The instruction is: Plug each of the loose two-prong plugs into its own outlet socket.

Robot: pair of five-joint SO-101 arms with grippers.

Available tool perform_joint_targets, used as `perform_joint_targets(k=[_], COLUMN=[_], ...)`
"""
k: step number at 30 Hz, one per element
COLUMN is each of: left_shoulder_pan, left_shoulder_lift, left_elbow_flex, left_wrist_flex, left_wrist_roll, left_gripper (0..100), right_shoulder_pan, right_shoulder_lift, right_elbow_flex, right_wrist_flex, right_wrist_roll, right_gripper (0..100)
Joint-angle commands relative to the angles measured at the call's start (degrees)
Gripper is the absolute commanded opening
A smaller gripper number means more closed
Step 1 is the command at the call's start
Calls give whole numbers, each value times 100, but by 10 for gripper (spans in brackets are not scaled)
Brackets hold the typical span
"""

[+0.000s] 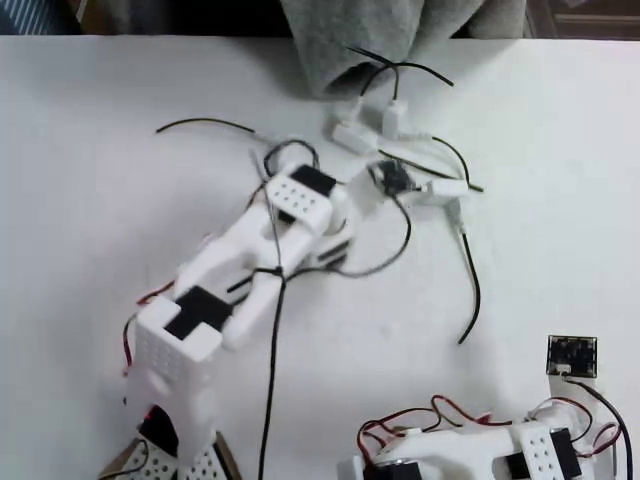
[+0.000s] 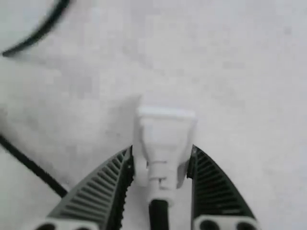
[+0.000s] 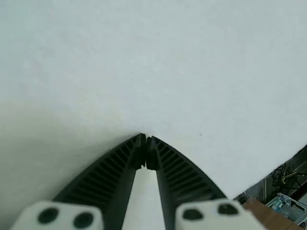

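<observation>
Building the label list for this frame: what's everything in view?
table: one, white, under everything.
grey cloth: one, at the table's far edge.
white plug or socket pieces: at least two, beside the cloth; kind unclear.
held plug: one, white, black cable, gripped above the table.
black cables: several, trailing across mid-table.
black square module: one, table's near right.
left gripper: black, shut on held plug.
right gripper: black, shut, above bare table.
</observation>
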Motion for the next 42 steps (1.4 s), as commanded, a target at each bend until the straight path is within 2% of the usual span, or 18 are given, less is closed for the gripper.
perform_joint_targets(k=[1,8,13,16,21,24,28,31,35,39,42], left_shoulder_pan=[-180,-330,-541,-681,-1086,-1121,-1103,-1068,-840,-673,-479], left_shoulder_lift=[13,1657,3486,4382,4971,4919,4848,4831,4822,4831,4585], left_elbow_flex=[-1143,-4580,-7138,-8097,-7938,-7657,-7666,-7666,-7868,-8738,-8791], left_wrist_flex=[220,1046,1046,747,-132,-255,53,308,1108,1486,1644], left_wrist_roll=[229,220,-387,-695,-791,-800,-800,-809,-1785,-1371,-1371], left_gripper=[24,25,27,27,28,70,186,210,212,212,232], right_shoulder_pan=[22,22,101,110,110,110,110,110,110,110,110], right_shoulder_lift=[101,57,57,57,57,57,57,57,48,48,48], right_elbow_flex=[70,70,70,70,70,70,70,70,70,70,70], right_wrist_flex=[303,655,690,690,690,690,690,690,690,690,690], right_wrist_roll=[-62,-26,-26,-26,-26,-26,-26,-26,-26,-35,-70], right_gripper=[18,18,18,18,18,18,18,18,19,32,104])
